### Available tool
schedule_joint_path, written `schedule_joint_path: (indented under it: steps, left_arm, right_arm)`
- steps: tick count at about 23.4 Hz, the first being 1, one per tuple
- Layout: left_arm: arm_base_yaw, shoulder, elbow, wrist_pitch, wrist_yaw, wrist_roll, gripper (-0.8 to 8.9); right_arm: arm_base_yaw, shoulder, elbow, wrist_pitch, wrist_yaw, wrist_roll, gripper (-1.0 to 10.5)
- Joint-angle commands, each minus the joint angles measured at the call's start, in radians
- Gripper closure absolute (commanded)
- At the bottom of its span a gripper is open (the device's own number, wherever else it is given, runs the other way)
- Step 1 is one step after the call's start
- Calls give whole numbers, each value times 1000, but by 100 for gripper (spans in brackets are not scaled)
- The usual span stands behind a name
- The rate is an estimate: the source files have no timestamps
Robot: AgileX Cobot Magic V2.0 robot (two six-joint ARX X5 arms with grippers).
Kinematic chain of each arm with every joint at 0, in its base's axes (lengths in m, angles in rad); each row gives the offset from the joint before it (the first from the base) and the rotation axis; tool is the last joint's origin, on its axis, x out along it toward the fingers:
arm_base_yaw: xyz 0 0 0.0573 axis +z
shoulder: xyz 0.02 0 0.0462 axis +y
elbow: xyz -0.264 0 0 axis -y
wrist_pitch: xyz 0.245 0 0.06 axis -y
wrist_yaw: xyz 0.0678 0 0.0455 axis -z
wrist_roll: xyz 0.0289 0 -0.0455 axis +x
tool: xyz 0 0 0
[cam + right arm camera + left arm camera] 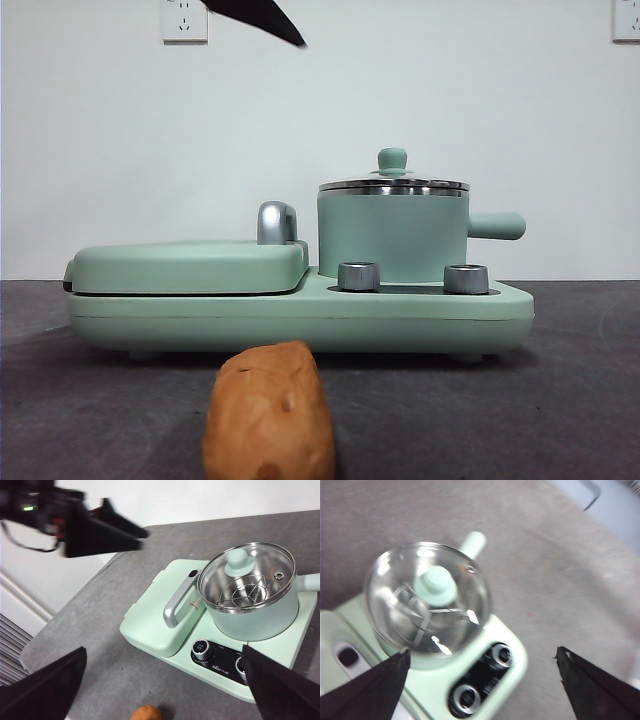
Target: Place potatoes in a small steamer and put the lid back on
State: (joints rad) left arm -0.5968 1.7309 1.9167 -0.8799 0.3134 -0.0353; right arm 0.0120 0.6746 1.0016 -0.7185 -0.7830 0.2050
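Front view: potato [269, 412], orange-brown with rough skin, lies on the grey table [560, 400] at bottom centre, its lower end cut off. Behind it the cooker base [300, 312] carries the small steamer [392, 238] with the lid [393, 183] on. Right wrist view shows a wire rack through the glass; the front view hides it. Left gripper [482, 655] hovers above the lid, jaws apart, holding nothing, image blurred. Right gripper [165, 675] also spread wide, empty.
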Motion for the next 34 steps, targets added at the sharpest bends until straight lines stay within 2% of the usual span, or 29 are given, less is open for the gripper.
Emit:
schedule_joint_path:
  steps: [1,6,14,20,25,30,32,34]
  left_arm:
    - [-34,103,115,0,-96,40,341]
    - [-60,243,225,32,-155,44,342]
    - [-65,399,229,159,-160,43,349]
    - [-66,425,230,174,-162,47,352]
    - [-76,432,229,172,-168,79,417]
    - [-91,447,229,170,-213,80,425]
    - [-93,447,229,172,-212,80,526]
    - [-93,447,229,171,-212,80,582]
  right_arm:
    - [1,4,20,7,-3,-7,452]
    - [1,4,20,7,-3,-8,452]
    - [1,4,20,6,-3,-7,452]
    - [1,3,20,6,-3,-8,452]
    - [1,3,20,6,-3,-7,452]
    - [1,3,20,7,-2,-8,452]
    - [1,3,20,7,-2,-8,452]
    - [1,3,20,7,-2,-7,452]
